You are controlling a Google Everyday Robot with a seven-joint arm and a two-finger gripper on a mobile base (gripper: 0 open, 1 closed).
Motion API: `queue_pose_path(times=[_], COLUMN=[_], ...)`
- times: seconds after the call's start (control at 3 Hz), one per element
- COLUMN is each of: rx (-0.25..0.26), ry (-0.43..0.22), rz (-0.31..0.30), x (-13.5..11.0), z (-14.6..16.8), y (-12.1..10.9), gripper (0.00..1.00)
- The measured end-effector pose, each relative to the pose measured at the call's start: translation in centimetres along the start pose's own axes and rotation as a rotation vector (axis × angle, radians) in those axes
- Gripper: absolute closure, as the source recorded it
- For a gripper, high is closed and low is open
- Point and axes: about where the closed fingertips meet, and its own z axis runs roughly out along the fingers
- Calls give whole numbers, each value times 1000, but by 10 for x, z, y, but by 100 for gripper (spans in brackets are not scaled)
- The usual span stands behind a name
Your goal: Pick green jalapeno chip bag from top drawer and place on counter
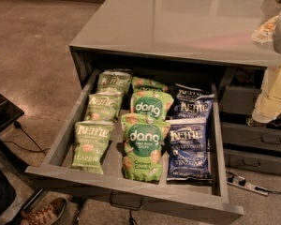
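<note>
The gripper (273,97) shows only as a pale blurred shape at the right edge, beside the counter's front corner and well apart from the left lane; whether it is wide or narrow I cannot tell. The green jalapeno chip bag (90,146) lies flat at the front of the left lane of the open top drawer (178,201), with two matching bags (107,95) overlapping in a row behind it. The main risk, as I judge it, is a wrong pick: the dang bags (143,146) in the middle lane are also green and lie just beside the target, so a reach that drifts right could close on one of those. The slick, puffy bag could also slip or crumple, a descent too near the drawer's left wall could catch it, and lifting the front bag might drag the one overlapping it. The counter (178,18) is broad and glossy, so placing looks forgiving. The target reads "KETTLE" with part of "JALAPENO" low down; the front middle bag reads "dang" and "Coconut Crunch"; the blue Kettle bags (188,149) show "KETTLE" and what looks like "VINEGAR".
</note>
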Motion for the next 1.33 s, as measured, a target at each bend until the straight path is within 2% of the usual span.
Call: queue_pose_path(times=[0.33, 0.67, 1.0, 1.33], rx=[0, -29, -82, -174], ry=[0, -37, -121, -108], rz=[0, -36, -95, -157], x=[0, -25, -74, -116], z=[0, 24, 67, 120], y=[0, 12, 46, 64], gripper=[0, 0, 0, 0])
